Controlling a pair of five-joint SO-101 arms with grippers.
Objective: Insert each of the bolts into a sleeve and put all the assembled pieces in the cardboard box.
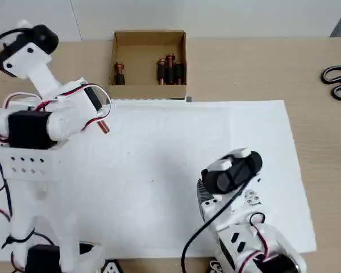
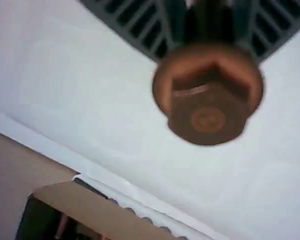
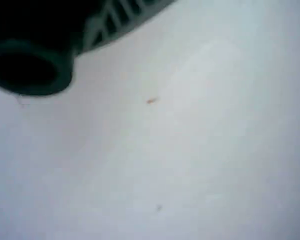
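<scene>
Bolt (image 2: pixel 207 97), copper-coloured, sits clamped in the left gripper (image 2: pixel 210 27), whose fingers are closed on it. The left wrist view shows its hex head end-on. From above, the bolt (image 1: pixel 104 126) hangs over the far left of the sheet (image 1: pixel 176 159), just near of the box (image 1: pixel 150 35) and not above it. The sleeve (image 3: pixel 27 70), a dark tube with its bore in sight, lies against the ribbed jaw of the right gripper (image 3: pixel 65 35). That gripper seems closed on it, though the second jaw is hidden. The right arm is low over the near right of the sheet, well apart from the bolt.

Four assembled pieces (image 1: pixel 169 68) already stand in the box, one at its left and three close together at its right. Scissors (image 1: pixel 338 82) lie on the table at the far right.

The step in hand looks like joining the last pair, since bolt and sleeve are each held but still apart. Next, the two arms must meet over the middle of the sheet. The shank has to line up with the bore before it is pushed home. A small tilt would likely jam it at the sleeve's mouth.
</scene>
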